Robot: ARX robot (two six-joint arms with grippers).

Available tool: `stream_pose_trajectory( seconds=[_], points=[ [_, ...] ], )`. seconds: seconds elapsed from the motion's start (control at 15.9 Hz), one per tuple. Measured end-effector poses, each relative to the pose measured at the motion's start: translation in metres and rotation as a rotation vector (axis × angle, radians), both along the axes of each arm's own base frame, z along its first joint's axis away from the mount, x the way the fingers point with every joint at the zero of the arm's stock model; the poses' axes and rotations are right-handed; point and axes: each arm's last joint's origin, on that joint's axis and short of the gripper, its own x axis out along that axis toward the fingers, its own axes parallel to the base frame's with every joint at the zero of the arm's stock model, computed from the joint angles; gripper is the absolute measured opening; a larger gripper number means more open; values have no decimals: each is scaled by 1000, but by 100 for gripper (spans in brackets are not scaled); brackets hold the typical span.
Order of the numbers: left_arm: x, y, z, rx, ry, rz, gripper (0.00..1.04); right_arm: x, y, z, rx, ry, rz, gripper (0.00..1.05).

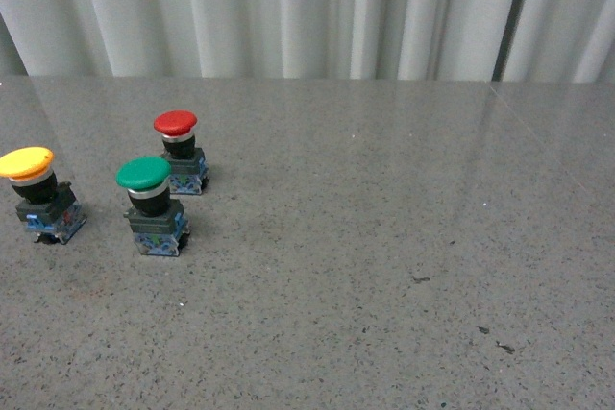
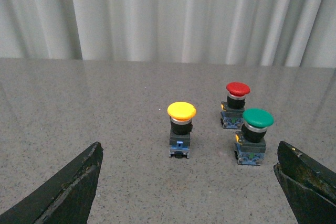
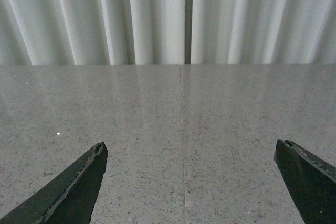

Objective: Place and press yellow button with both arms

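The yellow button (image 1: 38,194) is standing upright on the table (image 1: 384,237), left of the green button (image 1: 151,204) and apart from it. The red button (image 1: 180,153) is sitting just behind the green one. The left claw (image 2: 189,144) is hanging spread and empty, facing the yellow button. The right claw (image 3: 190,144) is gaping too, seeing only bare table. A careless approach is risking a jaw clipping the green button, or tipping the top-heavy yellow one.
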Motion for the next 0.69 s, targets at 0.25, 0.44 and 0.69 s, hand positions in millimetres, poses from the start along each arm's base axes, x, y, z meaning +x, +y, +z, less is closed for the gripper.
stream_pose_trajectory(
  seconds=[0.25,0.44,0.69],
  points=[
    [0,0,0,0,0,0,98,0,0,0,0,0,0,98],
    [0,0,0,0,0,0,98,0,0,0,0,0,0,98],
    [0,0,0,0,0,0,98,0,0,0,0,0,0,98]
  ],
)
